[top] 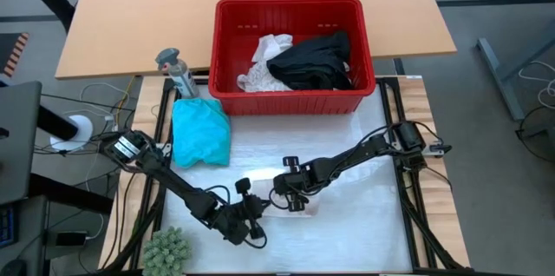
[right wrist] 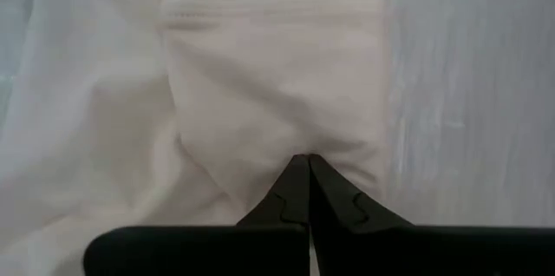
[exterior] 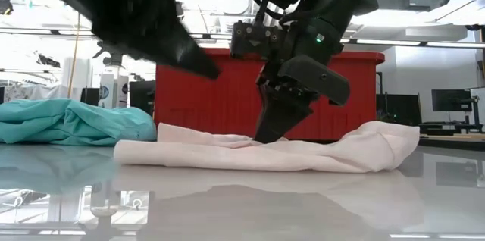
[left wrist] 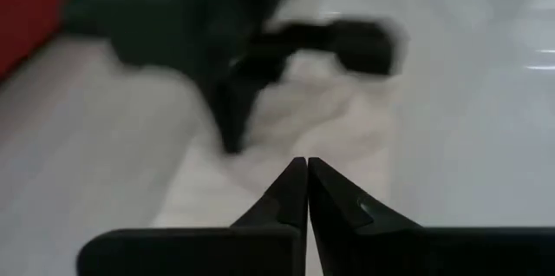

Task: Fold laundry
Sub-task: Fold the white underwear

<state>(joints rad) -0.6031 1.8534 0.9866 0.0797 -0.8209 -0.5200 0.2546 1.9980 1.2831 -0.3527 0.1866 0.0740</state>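
Observation:
A white garment (exterior: 341,154) lies flat and partly folded on the white table top, spread from left to right. My right gripper (exterior: 264,138) stands on it near its middle, fingers shut. My left gripper (exterior: 214,72) is also shut and hangs above the garment's left part, lifted clear and touching nothing. In its own wrist view its tips (left wrist: 306,165) point toward the right gripper over the cloth. A teal garment (top: 201,133) lies bunched at the left. A black garment (top: 312,59) and a white one (top: 269,55) lie in the red basket (top: 290,3). My right gripper presses its shut fingertips (right wrist: 295,180) down on the top surface of the white garment (right wrist: 260,128), a little short of a stitched seam (right wrist: 260,17). The fingers slant steeply down from above. The cloth lies flat on the table under them, with small wrinkles running to the tips.
The red basket stands at the far side of the table, behind the white garment. A grey bottle-like object (top: 176,72) stands beside its left wall. A small green fuzzy plant (top: 166,250) sits at the near left corner. Bare table top (top: 364,224) lies to the near right.

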